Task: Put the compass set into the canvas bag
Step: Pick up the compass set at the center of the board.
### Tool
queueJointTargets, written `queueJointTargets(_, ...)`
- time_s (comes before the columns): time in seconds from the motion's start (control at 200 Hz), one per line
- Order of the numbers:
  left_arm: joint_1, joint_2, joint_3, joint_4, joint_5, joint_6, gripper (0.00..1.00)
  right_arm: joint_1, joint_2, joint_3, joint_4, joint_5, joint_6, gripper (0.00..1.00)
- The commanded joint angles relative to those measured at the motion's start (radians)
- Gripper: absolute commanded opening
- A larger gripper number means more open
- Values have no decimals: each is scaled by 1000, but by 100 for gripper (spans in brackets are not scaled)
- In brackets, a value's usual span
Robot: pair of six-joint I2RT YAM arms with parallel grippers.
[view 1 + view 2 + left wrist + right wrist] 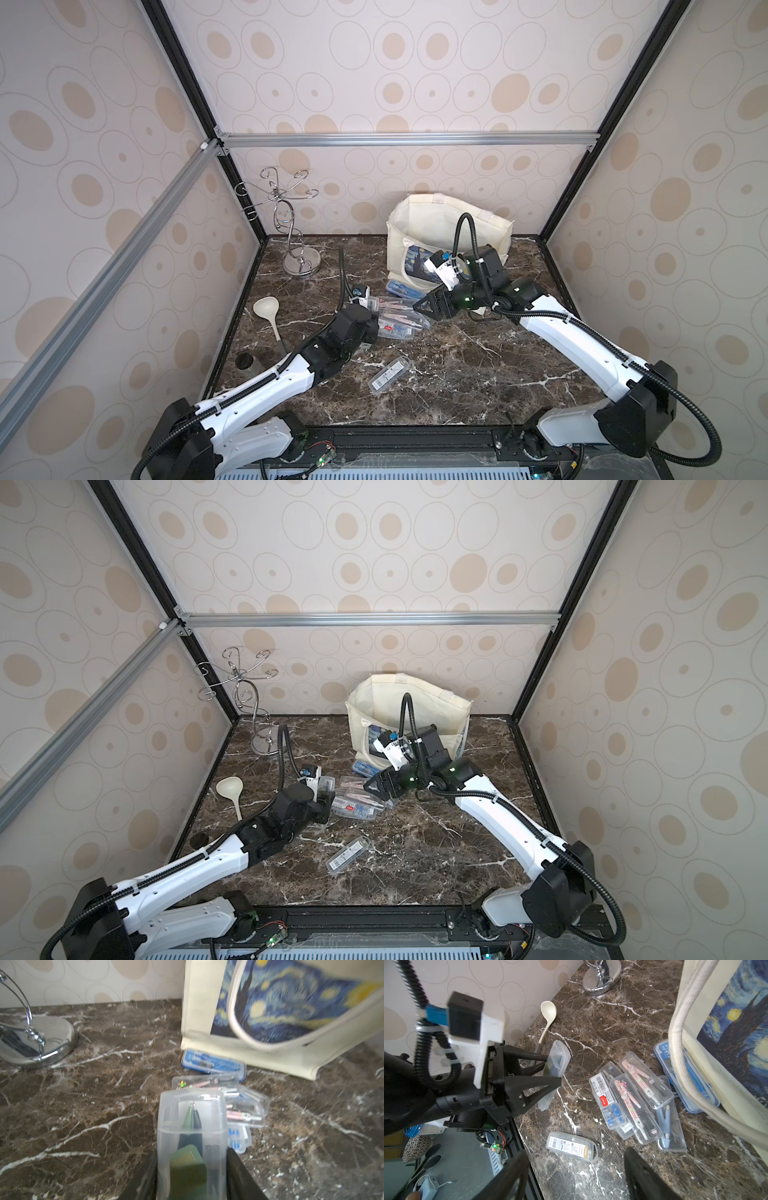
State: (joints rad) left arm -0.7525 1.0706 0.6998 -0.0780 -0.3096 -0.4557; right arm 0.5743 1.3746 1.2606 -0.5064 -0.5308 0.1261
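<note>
My left gripper (192, 1169) is shut on a clear compass set case (192, 1126) holding a green compass, with a black finger pressed on each side. In both top views this held case (372, 306) (326, 787) sits just left of a pile of other compass set cases (401, 318). The right wrist view shows the left gripper (553, 1068) holding the case on edge, well above the table. The cream canvas bag (415, 232) (374, 712) stands open at the back, its Starry Night print facing forward. In front of the bag, my right gripper (424, 307) (575, 1167) is open and holds nothing.
A blue case (405, 289) lies against the bag's foot. A single clear case (388, 374) lies nearer the front. A cream ladle (268, 311), a chrome wire stand (291, 232) and a dark cylinder (247, 362) are along the left side.
</note>
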Motion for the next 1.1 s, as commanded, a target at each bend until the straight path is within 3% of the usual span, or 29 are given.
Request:
queueJointTargets(0.0,8,-23,86,130,-34,9,45,13,18,36,54,-16,24,73)
queueJointTargets(0.415,9,23,200,399,39,-81,46,44,55,61,252,-50,125,70)
queueJointTargets(0.745,10,66,234,457,55,-111,46,63,144,115,360,-70,188,67)
queueJointTargets(1.095,14,81,235,477,51,-129,46,72,207,152,419,-108,229,43)
